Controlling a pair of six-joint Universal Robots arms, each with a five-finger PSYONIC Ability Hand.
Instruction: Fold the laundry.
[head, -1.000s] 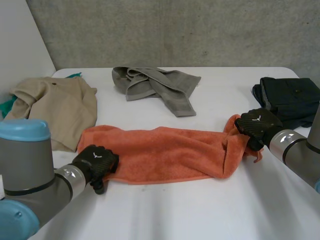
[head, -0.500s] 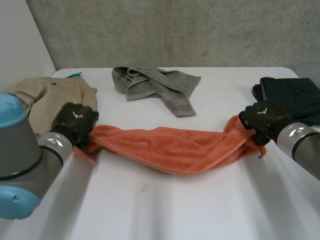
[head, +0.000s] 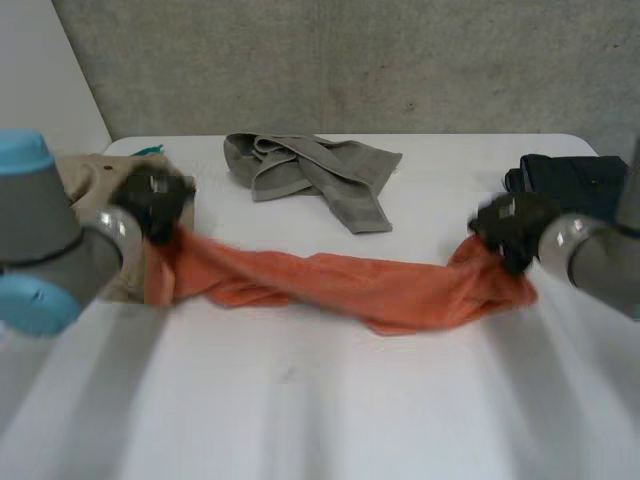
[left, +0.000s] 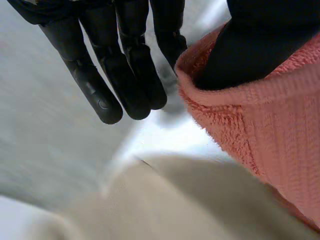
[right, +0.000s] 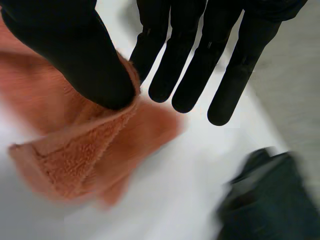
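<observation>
An orange towel (head: 340, 285) hangs stretched between my two hands above the middle of the white table (head: 320, 410), sagging in its middle. My left hand (head: 150, 205) pinches the towel's left end; in the left wrist view the thumb (left: 260, 45) presses the orange towel (left: 270, 130) against a finger (left: 170, 35). My right hand (head: 512, 228) pinches the right end; in the right wrist view the thumb (right: 75, 50) holds the orange towel (right: 75, 145) against the fingers (right: 190, 65).
A beige garment (head: 100, 190) lies at the table's left edge, under my left hand. A grey-green towel (head: 310, 170) lies crumpled at the back middle. A dark folded garment (head: 580, 185) sits at the back right, close to my right hand.
My left hand closed on the towel's left end and lifted it back toward the beige garment. The right hand rose slightly with its end, pulling the towel off the table.
</observation>
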